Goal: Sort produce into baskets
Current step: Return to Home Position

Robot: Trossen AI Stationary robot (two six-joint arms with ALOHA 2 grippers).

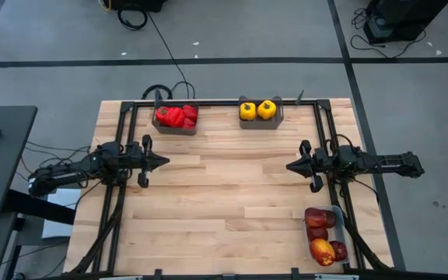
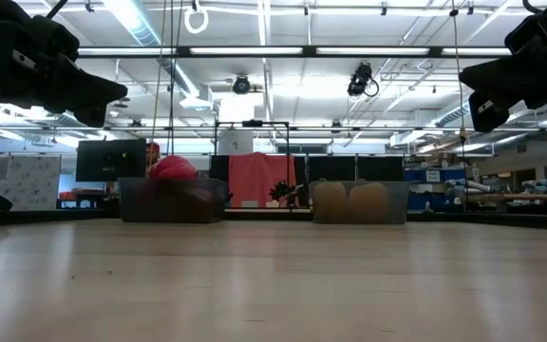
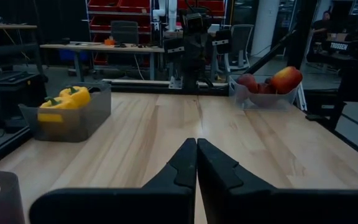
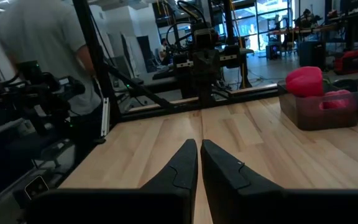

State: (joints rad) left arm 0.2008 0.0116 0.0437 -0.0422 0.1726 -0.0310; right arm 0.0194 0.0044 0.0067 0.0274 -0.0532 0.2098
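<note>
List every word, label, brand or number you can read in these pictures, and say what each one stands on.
"TROSSEN": white letters on a dark box beyond the table's far edge in the left wrist view. The letters are blurred, so this is a best reading.
Everything else is unreadable. The screens and signs in the room behind are too small or blurred in the low and right wrist views, and the high view shows no text at all.

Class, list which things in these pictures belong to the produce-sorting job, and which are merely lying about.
Belonging to the job: red bell peppers in the left dark bin; yellow bell peppers in the right dark bin; apples in the clear tray; left gripper and right gripper, both shut.

Lying about: floor cable; person beside the table; monitor.
</note>
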